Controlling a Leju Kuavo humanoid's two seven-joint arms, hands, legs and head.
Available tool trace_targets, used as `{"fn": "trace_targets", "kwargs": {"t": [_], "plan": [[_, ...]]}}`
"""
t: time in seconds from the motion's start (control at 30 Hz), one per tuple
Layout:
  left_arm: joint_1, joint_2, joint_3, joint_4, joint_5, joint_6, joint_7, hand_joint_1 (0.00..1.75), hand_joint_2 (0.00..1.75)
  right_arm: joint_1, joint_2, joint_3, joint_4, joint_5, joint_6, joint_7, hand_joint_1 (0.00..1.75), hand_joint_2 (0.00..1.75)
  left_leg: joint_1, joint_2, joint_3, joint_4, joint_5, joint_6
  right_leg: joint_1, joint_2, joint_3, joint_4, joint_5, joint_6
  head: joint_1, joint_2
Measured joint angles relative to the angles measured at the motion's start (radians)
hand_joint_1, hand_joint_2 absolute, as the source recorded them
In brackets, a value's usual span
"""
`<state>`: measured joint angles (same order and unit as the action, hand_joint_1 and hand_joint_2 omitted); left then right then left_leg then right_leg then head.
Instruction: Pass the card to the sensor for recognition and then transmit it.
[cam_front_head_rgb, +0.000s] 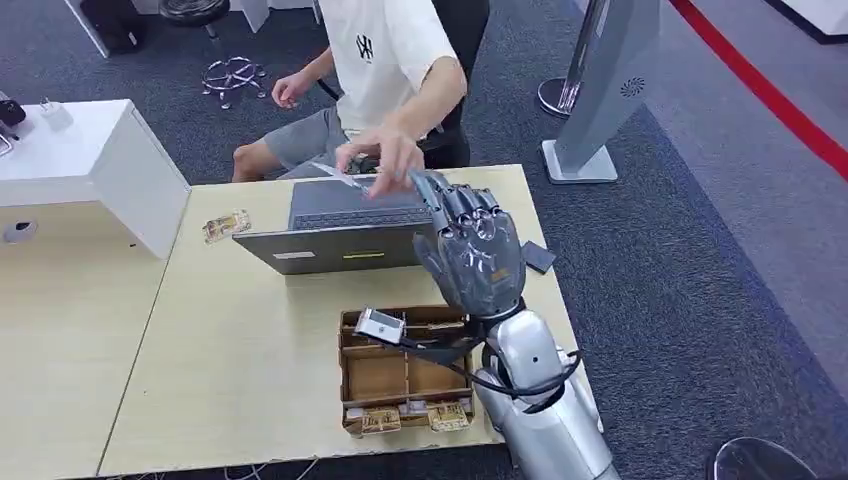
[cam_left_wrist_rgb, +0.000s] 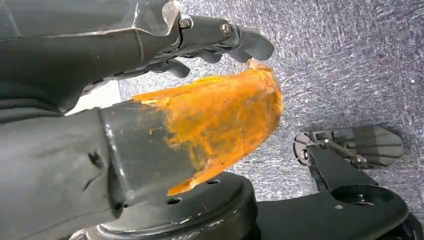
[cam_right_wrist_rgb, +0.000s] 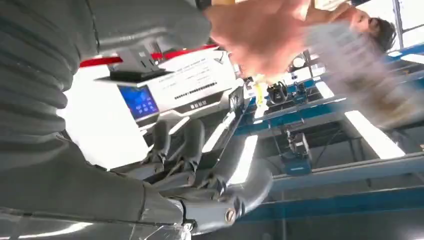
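Spare cards (cam_front_head_rgb: 225, 226) lie loose on the table (cam_front_head_rgb: 240, 330) far left, more in the tray (cam_front_head_rgb: 400, 370) near centre. Left robot hand (cam_left_wrist_rgb: 220, 42) hangs over carpet, fingers open, holds nothing I can make out. The card (cam_front_head_rgb: 335, 174) sits over the grey laptop (cam_front_head_rgb: 340, 225), pinched in the person's hand (cam_front_head_rgb: 380, 155). Right robot hand (cam_front_head_rgb: 475, 245) is raised just right of it, fingers extended, touching or apart I can't tell. Likely thin, light, stiff, slick: pinch flat faces near an edge.
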<state>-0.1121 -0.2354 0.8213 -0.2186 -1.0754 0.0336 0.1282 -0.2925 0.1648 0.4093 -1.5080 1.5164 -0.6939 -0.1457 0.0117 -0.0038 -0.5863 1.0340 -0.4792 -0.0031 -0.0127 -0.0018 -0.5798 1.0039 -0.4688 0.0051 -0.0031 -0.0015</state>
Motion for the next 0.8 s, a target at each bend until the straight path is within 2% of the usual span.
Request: {"fn": "trace_targets", "kwargs": {"t": [0.13,0.27,0.5,0.57,0.6,0.63,0.67,0.7,0.8], "plan": [[0.0,0.0,0.0,0.0,-0.003,0.0,0.0,0.0,0.0,0.008,-0.011,0.005,-0.003,-0.008,0.0,0.006,0.0,1.75,0.0,0.0,0.0,0.0,0.0,0.0,0.0,0.0,0.0,0.0,0.0,0.0,0.0,0.0],[0.001,0.0,0.0,0.0,-0.004,0.0,-0.003,0.0,0.0,0.039,-0.013,0.004,-0.035,-0.045,0.0,-0.039,0.0,1.75,0.0,0.0,0.0,0.0,0.0,0.0,0.0,0.0,0.0,0.0,0.0,0.0,0.0,0.0],[0.006,0.0,0.002,0.0,0.0,0.007,-0.011,0.0,0.0,0.145,0.012,-0.026,-0.112,-0.181,0.0,-0.254,0.0,1.75,0.0,0.0,-0.001,0.0,-0.001,0.0,0.0,0.0,0.0,0.0,-0.001,0.001,0.0,0.0],[0.008,0.0,0.003,0.0,0.002,0.009,-0.012,0.0,0.0,0.178,0.019,-0.029,-0.123,-0.2,0.0,-0.282,0.0,1.75,0.0,0.0,-0.001,0.0,-0.001,0.0,0.0,0.0,0.0,0.0,-0.001,0.001,0.0,0.0],[0.009,0.0,0.005,0.0,0.005,0.009,-0.012,0.0,0.0,0.194,0.022,-0.03,-0.128,-0.207,0.0,-0.291,0.24,1.75,0.0,0.0,-0.001,0.0,-0.001,0.0,0.0,0.0,0.0,0.0,-0.001,0.001,0.0,0.0],[0.009,0.0,0.006,0.0,0.008,0.01,-0.014,0.0,0.0,0.206,0.024,-0.03,-0.133,-0.215,0.0,-0.294,0.79,1.75,0.0,0.0,-0.001,0.0,-0.001,0.0,0.0,0.0,0.0,0.0,-0.001,0.001,0.0,0.0],[0.01,0.0,0.01,0.0,0.012,0.011,-0.015,0.0,0.0,0.224,0.024,-0.029,-0.14,-0.221,0.0,-0.286,1.47,1.75,0.0,0.0,-0.001,0.0,-0.001,0.0,0.0,0.0,0.0,0.0,-0.001,0.001,0.0,0.0],[0.011,0.0,0.011,0.0,0.014,0.012,-0.015,0.0,0.0,0.24,0.024,-0.029,-0.145,-0.224,0.0,-0.286,1.75,1.75,0.0,0.0,-0.001,0.0,-0.001,0.0,0.0,0.0,0.0,0.0,-0.001,0.001,0.0,0.0],[0.015,0.0,0.022,0.0,0.014,0.015,-0.015,0.0,0.0,0.286,0.024,-0.029,-0.151,-0.244,0.0,-0.305,1.75,1.75,0.0,0.0,-0.001,0.0,-0.001,0.0,0.0,0.0,0.0,0.0,-0.001,0.001,0.0,0.0]]}}
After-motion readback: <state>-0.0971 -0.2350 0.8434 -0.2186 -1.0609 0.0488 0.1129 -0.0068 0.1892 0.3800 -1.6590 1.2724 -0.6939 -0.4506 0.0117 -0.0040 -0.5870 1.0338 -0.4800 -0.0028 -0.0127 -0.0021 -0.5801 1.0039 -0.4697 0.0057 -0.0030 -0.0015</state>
